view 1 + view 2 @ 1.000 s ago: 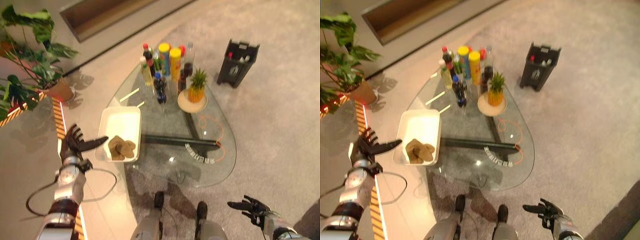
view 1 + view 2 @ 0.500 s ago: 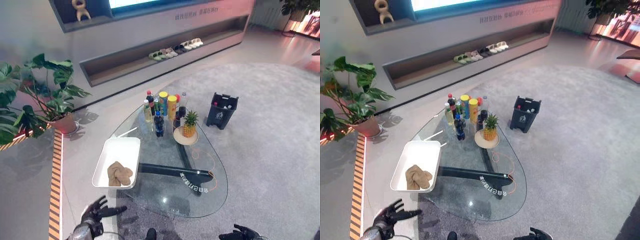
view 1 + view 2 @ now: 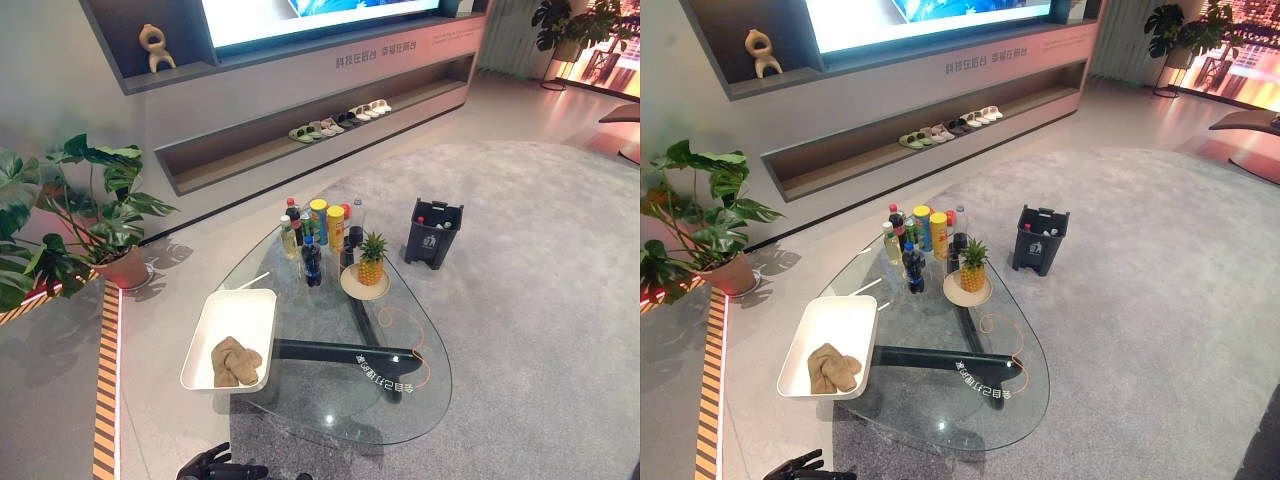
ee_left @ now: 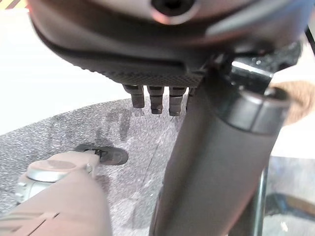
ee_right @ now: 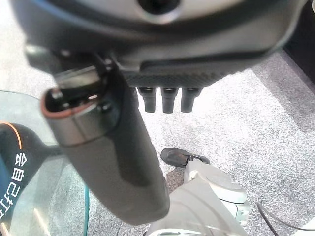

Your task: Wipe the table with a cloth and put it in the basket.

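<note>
The cloth (image 3: pixel 235 361), a crumpled brown bundle, is seen lying inside the white basket (image 3: pixel 242 305), toward its nearer end, with neither hand on it. Furthest left, a potted plant (image 3: pixel 88 212) is set on the floor by a yellow-and-black striped strip (image 3: pixel 105 380). Low in the left eye view the left hand (image 3: pixel 215 467) is seen, well apart from the basket; its fingers are held loosely spread and nothing is gripped. The basket is rested on the left edge of the glass table (image 3: pixel 395 418), partly overhanging it. Further right, on the far part of the table, a cluster of bottles and cans (image 3: pixel 318 230) is stood upright, and just beside it a pineapple (image 3: pixel 371 259) is set on a round plate (image 3: pixel 363 287). An orange line (image 3: pixel 412 333) is printed on the glass nearby. To the right, on the grey carpet, a dark bin (image 3: pixel 434 232) is placed apart from the table. In its own wrist view the right hand (image 5: pixel 162 59) is shown over the carpet with fingers (image 5: pixel 165 98) relaxed and nothing held.
</note>
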